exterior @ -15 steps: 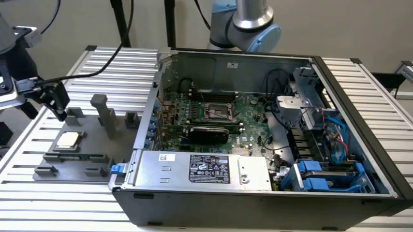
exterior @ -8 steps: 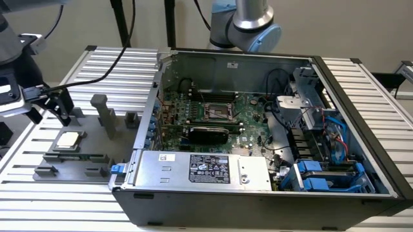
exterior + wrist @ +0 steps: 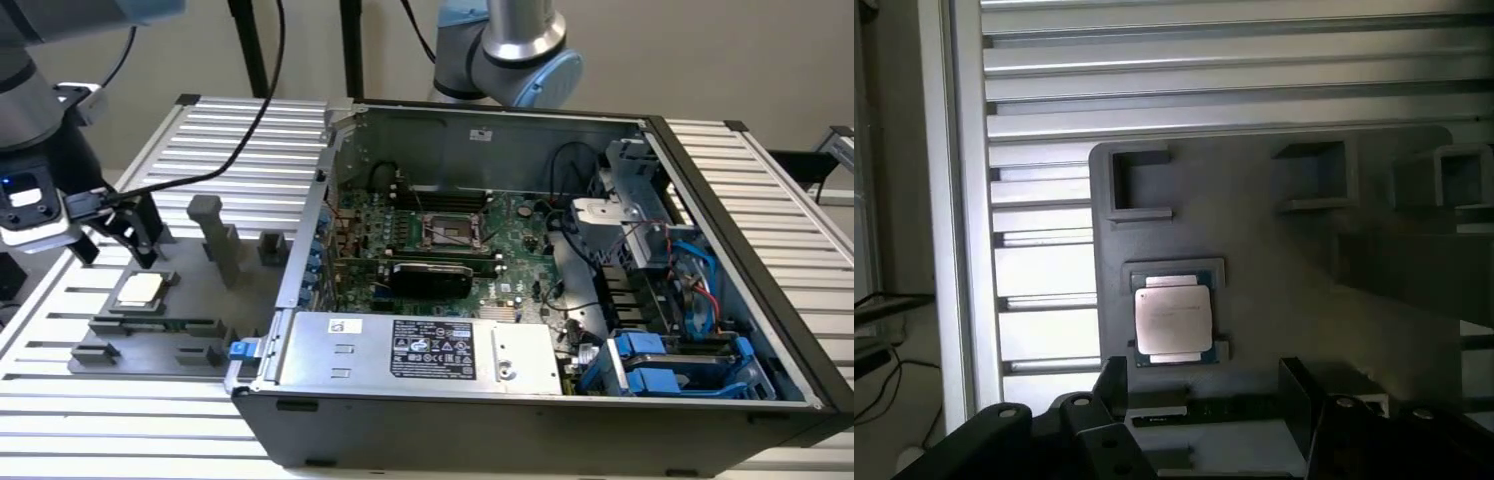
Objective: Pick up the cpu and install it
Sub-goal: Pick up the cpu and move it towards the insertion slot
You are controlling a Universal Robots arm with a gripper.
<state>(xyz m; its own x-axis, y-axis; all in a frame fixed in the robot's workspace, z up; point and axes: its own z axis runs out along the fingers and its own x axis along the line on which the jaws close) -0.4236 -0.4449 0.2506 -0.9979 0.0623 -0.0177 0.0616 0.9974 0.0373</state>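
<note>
Two parted jaws hang above the cpu on its tray.

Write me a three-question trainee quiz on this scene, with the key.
1. True or false: the cpu already sits inside the computer case.
2. Pick one. The gripper is: A) shut on the cpu; B) open, close to the cpu, holding nothing; C) reaching into the case.
3. Short answer: the cpu lies on a dark grey holder tray. On which side of the case is that tray in the exterior view?

Key: 1 false; 2 B; 3 the exterior view's left.
</note>
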